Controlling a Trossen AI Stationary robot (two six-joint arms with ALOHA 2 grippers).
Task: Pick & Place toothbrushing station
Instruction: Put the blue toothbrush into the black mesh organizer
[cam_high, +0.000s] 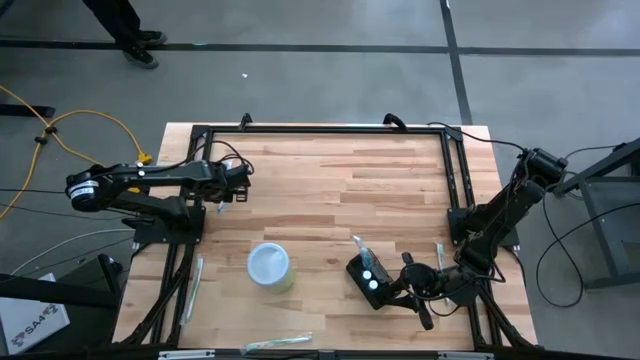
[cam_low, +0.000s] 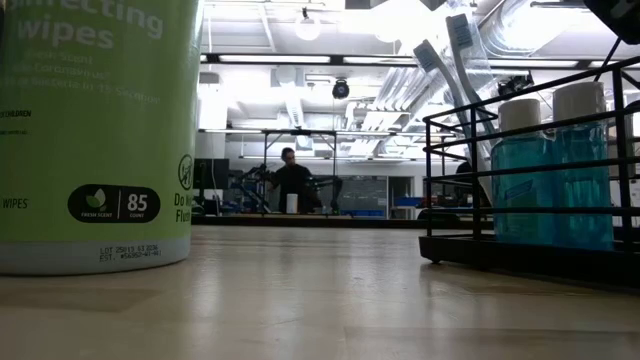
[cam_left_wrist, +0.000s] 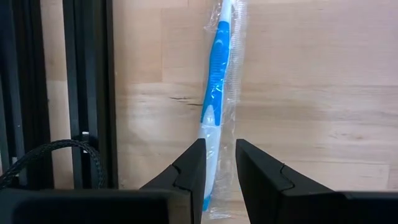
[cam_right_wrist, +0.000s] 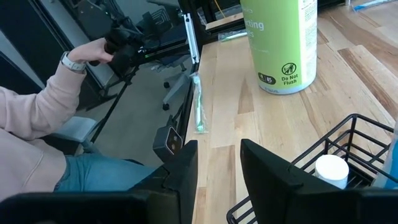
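While the left hand (cam_left_wrist: 217, 171) waits near the table's (cam_high: 330, 180) far left edge, its fingers slightly parted over a wrapped blue toothbrush (cam_left_wrist: 217, 93) and pinching nothing, I see the right hand (cam_high: 408, 283) raised at the near right, just beside the station (cam_high: 368, 279). Its fingers (cam_right_wrist: 273, 171) stand apart, empty. The station is a black wire rack with two white-capped blue bottles (cam_low: 555, 165); the wipes tub (cam_high: 270, 266) stands to its left.
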